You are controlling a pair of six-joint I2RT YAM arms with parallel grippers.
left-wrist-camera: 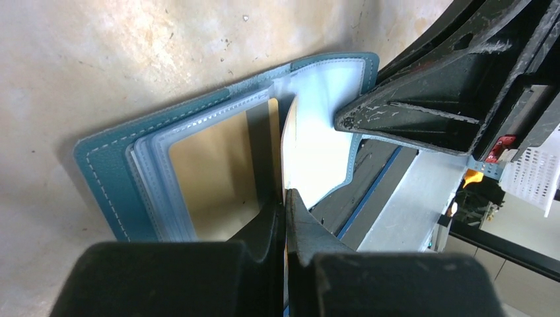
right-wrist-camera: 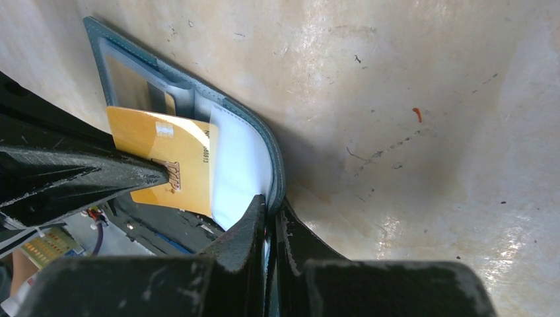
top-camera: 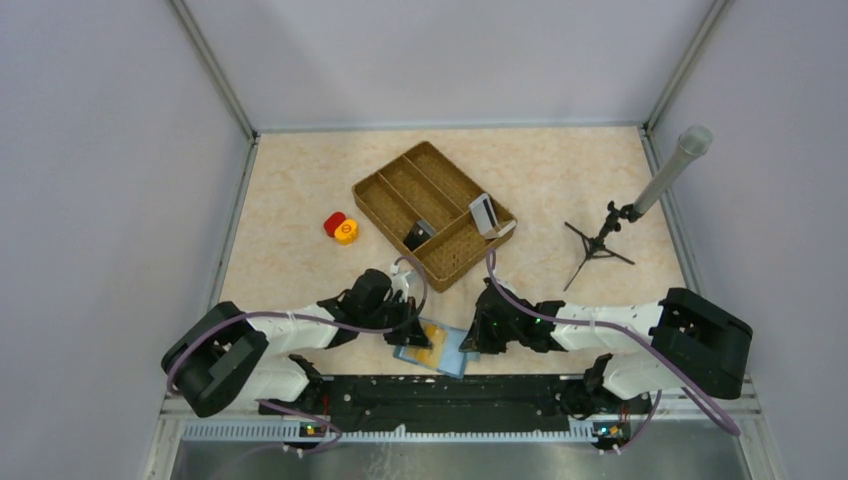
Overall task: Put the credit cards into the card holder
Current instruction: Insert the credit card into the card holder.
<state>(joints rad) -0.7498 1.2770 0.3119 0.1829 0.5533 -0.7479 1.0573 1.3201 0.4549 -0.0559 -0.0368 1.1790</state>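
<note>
Between grey walls (top-camera: 100, 150), a beige tabletop (top-camera: 290, 190) bears the card holder (top-camera: 455, 358).

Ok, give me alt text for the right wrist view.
The right pincer is shut on the edge of the open teal card holder on a beige table. The left pincer holds a gold credit card over it.

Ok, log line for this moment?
left gripper: shut on gold card | right gripper: shut on card holder edge | stage: card over open holder
</note>
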